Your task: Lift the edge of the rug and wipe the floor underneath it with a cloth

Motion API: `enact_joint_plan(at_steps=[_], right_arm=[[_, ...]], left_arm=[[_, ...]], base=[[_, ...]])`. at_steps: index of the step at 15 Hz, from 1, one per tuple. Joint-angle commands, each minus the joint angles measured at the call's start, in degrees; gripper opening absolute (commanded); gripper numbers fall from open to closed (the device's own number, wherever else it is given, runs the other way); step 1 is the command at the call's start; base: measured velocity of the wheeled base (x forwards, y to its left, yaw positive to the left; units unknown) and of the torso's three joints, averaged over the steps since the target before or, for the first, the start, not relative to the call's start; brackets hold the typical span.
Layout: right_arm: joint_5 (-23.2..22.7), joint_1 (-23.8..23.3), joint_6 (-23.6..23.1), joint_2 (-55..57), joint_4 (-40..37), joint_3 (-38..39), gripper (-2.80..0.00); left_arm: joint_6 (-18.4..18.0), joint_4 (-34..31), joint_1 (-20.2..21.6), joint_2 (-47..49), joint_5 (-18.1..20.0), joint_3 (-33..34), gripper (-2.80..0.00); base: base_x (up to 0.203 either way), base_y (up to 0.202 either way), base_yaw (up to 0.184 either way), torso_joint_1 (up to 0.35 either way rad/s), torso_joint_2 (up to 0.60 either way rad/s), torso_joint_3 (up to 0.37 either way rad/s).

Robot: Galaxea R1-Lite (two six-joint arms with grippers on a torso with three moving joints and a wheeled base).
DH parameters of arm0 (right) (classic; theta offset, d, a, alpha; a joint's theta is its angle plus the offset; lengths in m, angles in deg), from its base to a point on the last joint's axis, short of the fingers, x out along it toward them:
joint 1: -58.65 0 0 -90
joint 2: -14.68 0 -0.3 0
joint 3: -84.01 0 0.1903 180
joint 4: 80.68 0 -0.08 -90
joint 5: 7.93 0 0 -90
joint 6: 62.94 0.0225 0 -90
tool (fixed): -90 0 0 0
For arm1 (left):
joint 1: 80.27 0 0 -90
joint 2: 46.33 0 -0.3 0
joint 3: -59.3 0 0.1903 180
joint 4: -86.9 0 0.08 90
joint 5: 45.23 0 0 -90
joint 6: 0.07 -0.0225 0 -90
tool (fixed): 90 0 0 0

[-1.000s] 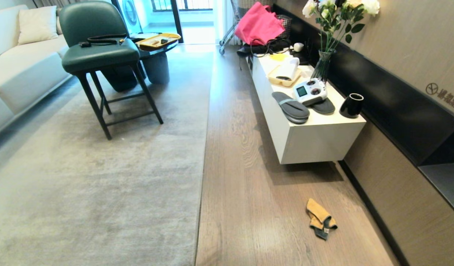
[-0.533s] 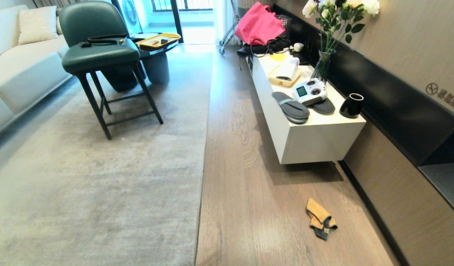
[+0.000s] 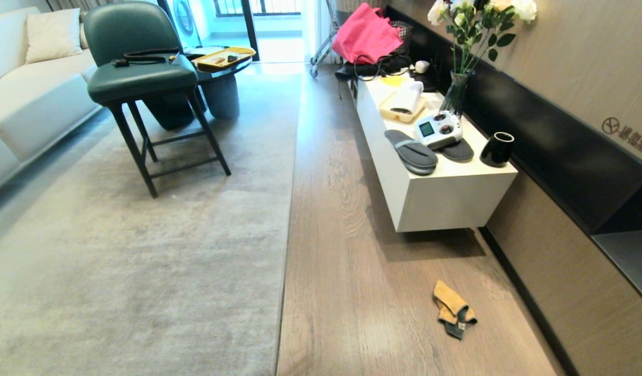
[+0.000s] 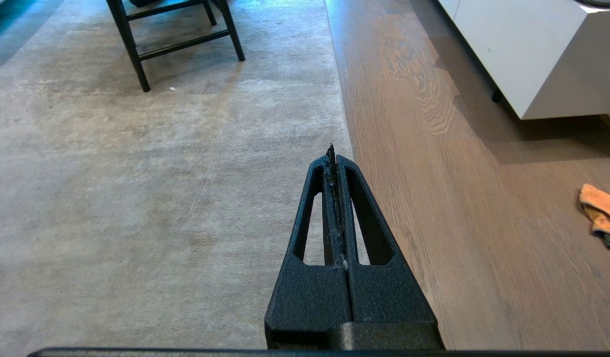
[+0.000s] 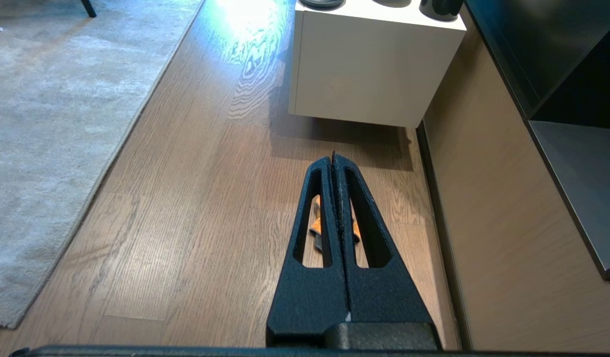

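The pale grey rug lies flat, and its straight rug edge (image 3: 287, 235) runs away from me along the brown wood floor (image 3: 352, 261). The orange-tan cloth (image 3: 453, 309) with a dark grey part lies crumpled on the floor at the right, near the wall. Neither arm shows in the head view. My left gripper (image 4: 332, 153) hangs shut and empty above the rug edge (image 4: 347, 139), with the cloth (image 4: 600, 215) far off to its side. My right gripper (image 5: 333, 158) is shut and empty above the floor, and the cloth (image 5: 315, 225) shows through its finger slots, below it.
A white low cabinet (image 3: 441, 198) with slippers, a remote and a black cup stands along the right wall (image 3: 561, 292), beyond the cloth. A green chair (image 3: 143, 78) stands on the rug further back, and a sofa (image 3: 18, 104) is at the far left.
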Motion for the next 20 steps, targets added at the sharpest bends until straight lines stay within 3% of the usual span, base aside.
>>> enact_joint_plan(at_steps=[1, 14, 20], right_arm=[[0.0, 0.0, 0.0, 0.1, 0.0, 0.0, -2.80], [0.0, 0.0, -0.1, 0.1, 0.0, 0.0, -2.80], [0.0, 0.0, -0.1, 0.1, 0.0, 0.0, -2.80]], left_arm=[[0.0, 0.0, 0.0, 0.0, 0.0, 0.0, -2.80], [0.0, 0.0, 0.0, 0.0, 0.0, 0.0, -2.80], [0.0, 0.0, 0.0, 0.0, 0.0, 0.0, -2.80]], base=[[0.000, 0.000, 0.000, 0.000, 0.00, 0.000], [0.000, 0.000, 0.000, -0.001, -0.01, -0.010], [0.000, 0.000, 0.000, -0.036, -0.35, -0.389]])
